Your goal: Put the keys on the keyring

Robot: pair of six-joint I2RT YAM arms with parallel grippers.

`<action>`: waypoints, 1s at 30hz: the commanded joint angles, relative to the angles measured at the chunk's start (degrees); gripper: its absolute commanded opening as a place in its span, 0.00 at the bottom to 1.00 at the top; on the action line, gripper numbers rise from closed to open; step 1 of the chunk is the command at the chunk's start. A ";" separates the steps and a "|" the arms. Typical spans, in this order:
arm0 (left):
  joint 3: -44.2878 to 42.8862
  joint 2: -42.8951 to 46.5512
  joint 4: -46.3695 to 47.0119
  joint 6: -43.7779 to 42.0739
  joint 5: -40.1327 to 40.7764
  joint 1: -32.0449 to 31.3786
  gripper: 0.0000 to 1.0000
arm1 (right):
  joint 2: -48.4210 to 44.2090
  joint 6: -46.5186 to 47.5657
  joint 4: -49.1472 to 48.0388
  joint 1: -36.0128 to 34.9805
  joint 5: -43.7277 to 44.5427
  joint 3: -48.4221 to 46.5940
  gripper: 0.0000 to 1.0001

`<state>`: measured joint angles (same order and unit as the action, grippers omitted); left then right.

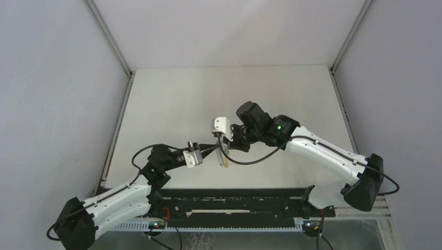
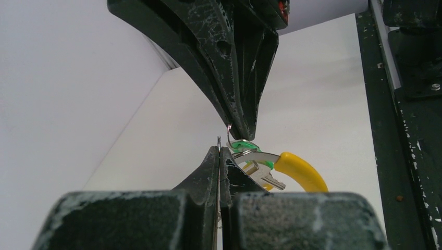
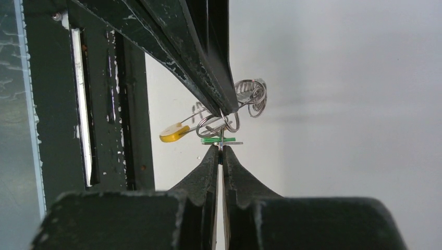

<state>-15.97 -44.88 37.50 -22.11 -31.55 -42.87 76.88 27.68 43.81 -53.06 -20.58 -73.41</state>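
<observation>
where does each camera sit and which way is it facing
top external: above and behind the bases, looking down at the table; both arms show, left pincer and right pincer meeting mid-table
left wrist: on the left arm, looking along its own fingers, shut on the keyring, toward the right pincer's tip
right wrist: on the right arm, looking along its own fingers, shut at the green key, toward the left pincer's tip
shared: both wrist views show the green key and yellow key between the pincers
</observation>
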 commanded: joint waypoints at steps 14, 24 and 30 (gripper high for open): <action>-2.27 0.07 -0.41 -2.08 1.23 -0.98 0.00 | 2.06 0.83 -0.13 -1.13 0.73 -4.63 0.00; -1.91 1.02 -0.32 -2.06 0.53 -1.51 0.00 | 3.87 -4.83 0.46 1.98 0.36 -5.39 0.00; -1.59 1.78 0.74 -1.30 -1.04 -1.85 0.00 | 5.95 -8.28 3.36 4.65 -2.06 -7.16 0.00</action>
<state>-15.97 -44.80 33.87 -23.22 -30.13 -43.75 82.08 23.03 46.74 -50.70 -21.69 -77.58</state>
